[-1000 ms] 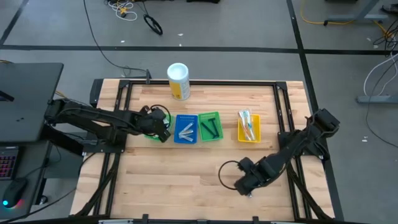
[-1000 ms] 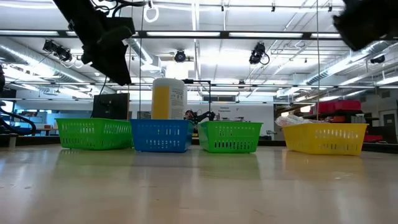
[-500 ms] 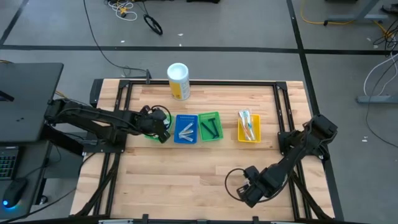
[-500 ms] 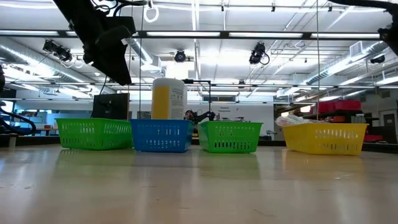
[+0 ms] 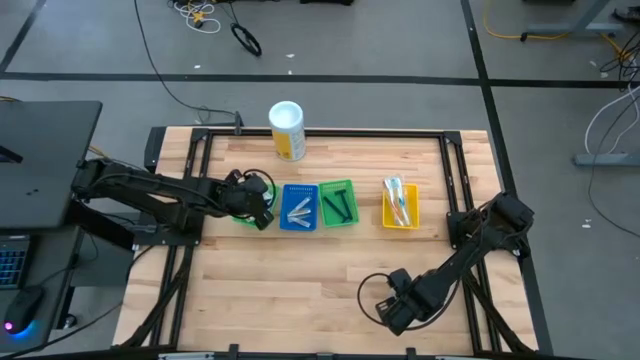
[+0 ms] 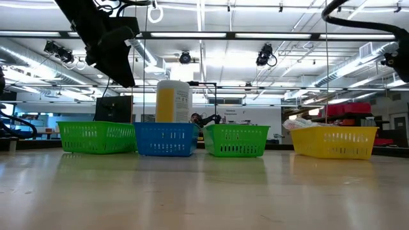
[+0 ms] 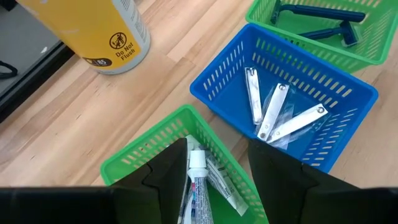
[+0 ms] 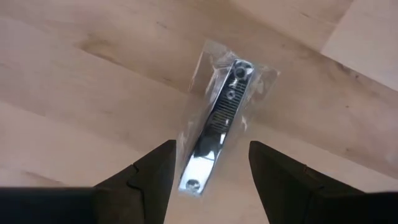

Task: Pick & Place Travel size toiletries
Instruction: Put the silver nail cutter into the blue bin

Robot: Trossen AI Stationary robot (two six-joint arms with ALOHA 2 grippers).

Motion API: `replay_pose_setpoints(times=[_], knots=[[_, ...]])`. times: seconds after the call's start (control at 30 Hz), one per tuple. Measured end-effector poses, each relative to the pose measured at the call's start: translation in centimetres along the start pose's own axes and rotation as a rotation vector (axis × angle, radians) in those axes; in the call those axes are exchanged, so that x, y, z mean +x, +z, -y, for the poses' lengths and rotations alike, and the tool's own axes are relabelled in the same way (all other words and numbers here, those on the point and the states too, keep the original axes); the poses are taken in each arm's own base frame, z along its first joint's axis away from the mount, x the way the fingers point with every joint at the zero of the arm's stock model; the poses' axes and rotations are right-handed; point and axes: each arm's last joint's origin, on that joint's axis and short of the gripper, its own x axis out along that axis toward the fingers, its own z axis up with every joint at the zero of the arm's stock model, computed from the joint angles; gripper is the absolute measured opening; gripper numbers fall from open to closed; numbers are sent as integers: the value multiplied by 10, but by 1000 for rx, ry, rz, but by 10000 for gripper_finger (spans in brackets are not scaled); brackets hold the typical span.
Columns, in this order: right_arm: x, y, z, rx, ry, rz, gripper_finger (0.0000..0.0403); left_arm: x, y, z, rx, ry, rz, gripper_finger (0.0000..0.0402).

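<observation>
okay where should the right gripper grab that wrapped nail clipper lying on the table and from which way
Across the narrow middle of the nail clipper, coming straight down. It lies flat on the bare table in clear wrap, and the right gripper is open with its fingers either side of the near end, so closing across its width looks easiest.

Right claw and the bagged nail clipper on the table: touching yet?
Apart. The right wrist view shows the right claw open, its fingers either side of the nail clipper in its clear bag, with bare table between each finger and it.

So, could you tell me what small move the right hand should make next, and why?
Probably lower straight down and close: the right hand is open above a wrapped nail clipper lying on the table, already lined up between its fingers, but not yet gripping it.
</observation>
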Motion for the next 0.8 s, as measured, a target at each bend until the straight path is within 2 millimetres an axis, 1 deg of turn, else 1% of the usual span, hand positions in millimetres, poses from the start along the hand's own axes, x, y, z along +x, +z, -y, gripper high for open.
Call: replay_pose_setpoints(times=[0.17,0.3,0.4,0.67,0.8], knots=[[12,0,-2,5,-27,8,209,0,0,0,0,0,0,178],[15,0,-4,3,-33,10,192,0,0,0,8,0,0,178],[15,0,-4,3,-35,11,169,0,0,0,10,-1,0,178],[16,0,-3,-18,-40,17,91,0,0,0,8,-1,0,178],[16,1,-3,-72,-35,28,73,0,0,1,9,-13,-3,178]])
